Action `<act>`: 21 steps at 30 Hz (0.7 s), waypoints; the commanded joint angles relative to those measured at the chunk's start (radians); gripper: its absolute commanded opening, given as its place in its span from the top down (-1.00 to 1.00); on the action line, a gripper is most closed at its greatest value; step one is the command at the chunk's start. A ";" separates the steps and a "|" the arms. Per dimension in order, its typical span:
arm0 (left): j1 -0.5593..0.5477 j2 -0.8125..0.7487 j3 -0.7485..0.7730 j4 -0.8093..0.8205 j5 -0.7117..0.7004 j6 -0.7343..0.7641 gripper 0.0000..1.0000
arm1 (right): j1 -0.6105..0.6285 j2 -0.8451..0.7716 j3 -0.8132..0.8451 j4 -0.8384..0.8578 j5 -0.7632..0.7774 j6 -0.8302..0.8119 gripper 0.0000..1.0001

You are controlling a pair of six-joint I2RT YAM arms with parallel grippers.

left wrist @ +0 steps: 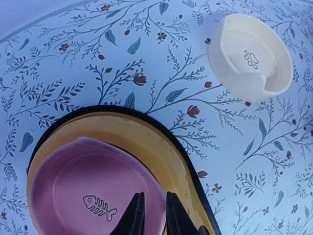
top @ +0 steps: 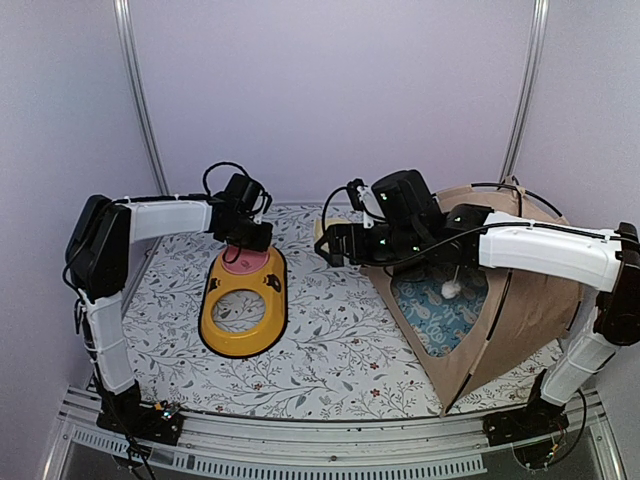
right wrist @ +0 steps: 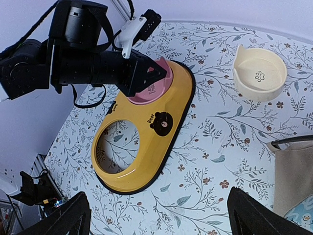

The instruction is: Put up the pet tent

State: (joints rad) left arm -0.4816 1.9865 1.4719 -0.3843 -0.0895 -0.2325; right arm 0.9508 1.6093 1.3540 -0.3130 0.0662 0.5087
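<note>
The pet tent (top: pixel 520 300) stands at the right, beige fabric with black poles, its opening facing left. A white pom-pom (top: pixel 451 290) hangs in the opening above a blue mat (top: pixel 440 315). The tent's edge (right wrist: pixel 291 171) shows in the right wrist view. My right gripper (top: pixel 335 245) hovers left of the tent, open and empty (right wrist: pixel 161 215). My left gripper (top: pixel 240 255) is at the pink bowl (left wrist: pixel 88 186) in the yellow tray (left wrist: pixel 161 147). Its narrow jaws (left wrist: pixel 153 205) straddle the bowl's right rim.
A cream bowl with a paw print (right wrist: pixel 259 73) sits on the floral mat to the right of the tray's back end. It also appears in the left wrist view (left wrist: pixel 249 56). The tray's front hole (right wrist: pixel 120 147) holds no bowl. Metal frame posts (top: pixel 140 100) rise at the back.
</note>
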 commanded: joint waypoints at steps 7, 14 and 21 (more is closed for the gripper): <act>-0.043 -0.008 0.097 -0.001 0.003 0.017 0.22 | 0.011 0.002 0.030 -0.027 -0.010 -0.009 -0.98; -0.112 0.091 0.222 -0.013 -0.046 -0.009 -0.19 | 0.035 -0.059 0.071 -0.071 0.018 -0.039 -0.98; -0.151 0.240 0.387 -0.011 -0.105 -0.094 -0.37 | 0.062 -0.140 0.103 -0.083 0.032 -0.079 -0.98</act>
State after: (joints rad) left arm -0.6174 2.1525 1.7882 -0.3851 -0.1471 -0.2657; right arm 0.9943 1.5394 1.4132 -0.3931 0.0769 0.4660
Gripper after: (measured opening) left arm 0.679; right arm 0.989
